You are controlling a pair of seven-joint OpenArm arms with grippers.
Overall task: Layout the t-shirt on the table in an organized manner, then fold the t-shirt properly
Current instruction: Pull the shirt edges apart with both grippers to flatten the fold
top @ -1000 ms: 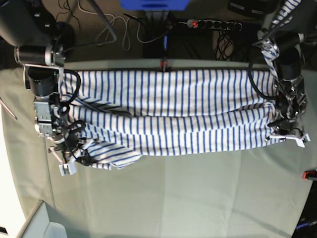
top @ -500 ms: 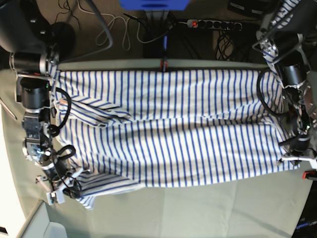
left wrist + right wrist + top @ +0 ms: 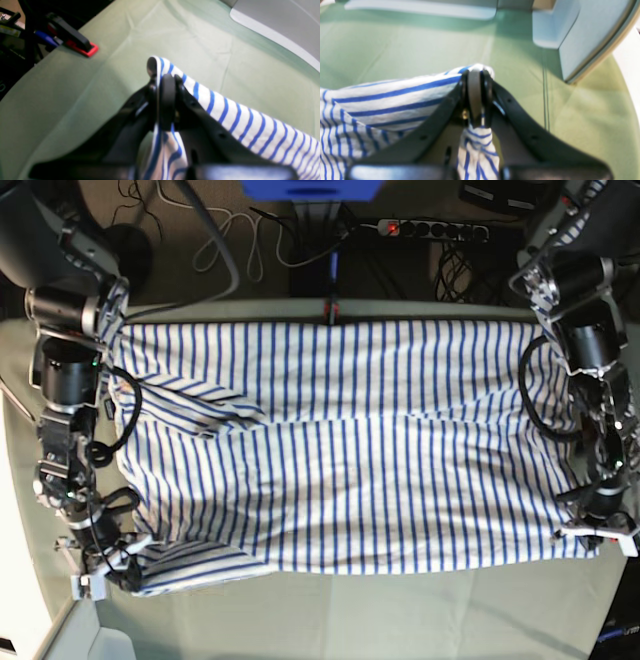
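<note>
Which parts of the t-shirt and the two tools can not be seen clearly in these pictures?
- t-shirt collar and neck tag: base view, not visible.
- left tool: left wrist view, blurred; cloth hides the tips.
- right tool: base view, too small.
- t-shirt body: right wrist view, cut off by the left edge.

Beyond the far edge, a dark floor (image 3: 420, 275) holds tangled cables (image 3: 235, 240) and a power strip (image 3: 430, 228).
</note>
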